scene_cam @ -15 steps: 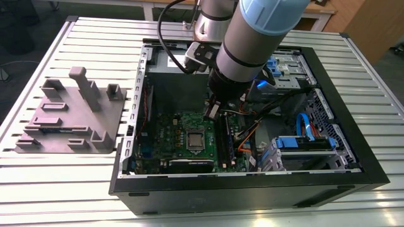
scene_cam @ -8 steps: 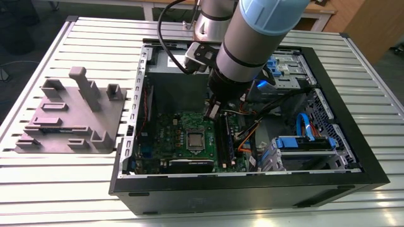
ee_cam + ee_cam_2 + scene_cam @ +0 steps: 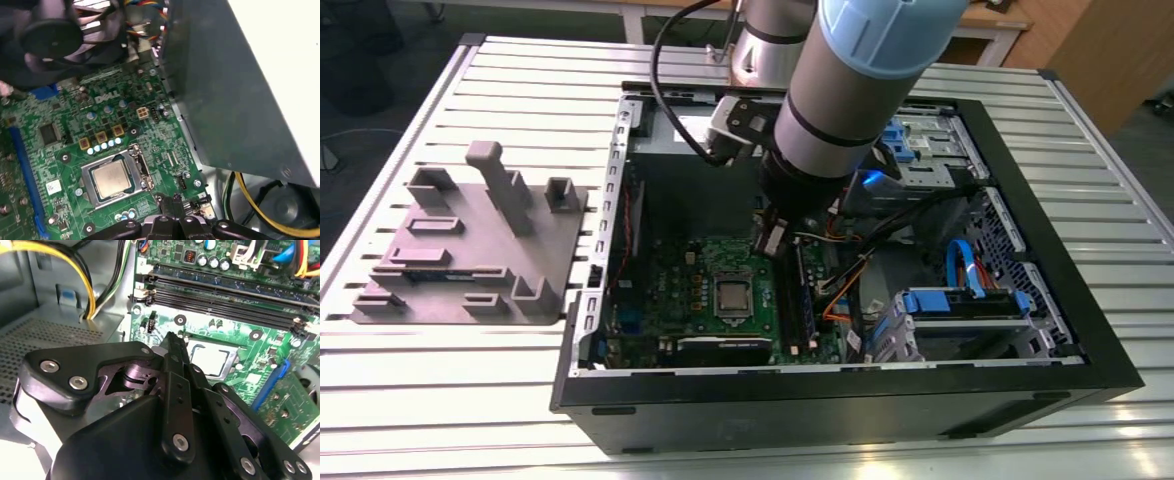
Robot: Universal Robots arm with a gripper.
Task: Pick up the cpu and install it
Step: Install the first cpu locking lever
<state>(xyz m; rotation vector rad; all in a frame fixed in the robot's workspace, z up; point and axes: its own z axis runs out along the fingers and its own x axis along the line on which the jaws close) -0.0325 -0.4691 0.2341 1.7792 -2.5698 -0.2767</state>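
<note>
My gripper [image 3: 170,340] hangs inside the open PC case [image 3: 1067,330], just above the motherboard [image 3: 680,290], fingers [image 3: 172,204] closed together w/ nothing between them. The cpu [image 3: 111,179] already lies flat in its socket [image 3: 137,165], metal top facing up, sides square w/ the socket frame; it's a square, so no long axis to speak of. It sits mid-board, near the case's front edge in the exterior view [image 3: 732,296], just beside my fingertips. A grey holder tray [image 3: 467,250] stands on the table [image 3: 454,400] toward its left edge in the exterior view.
</note>
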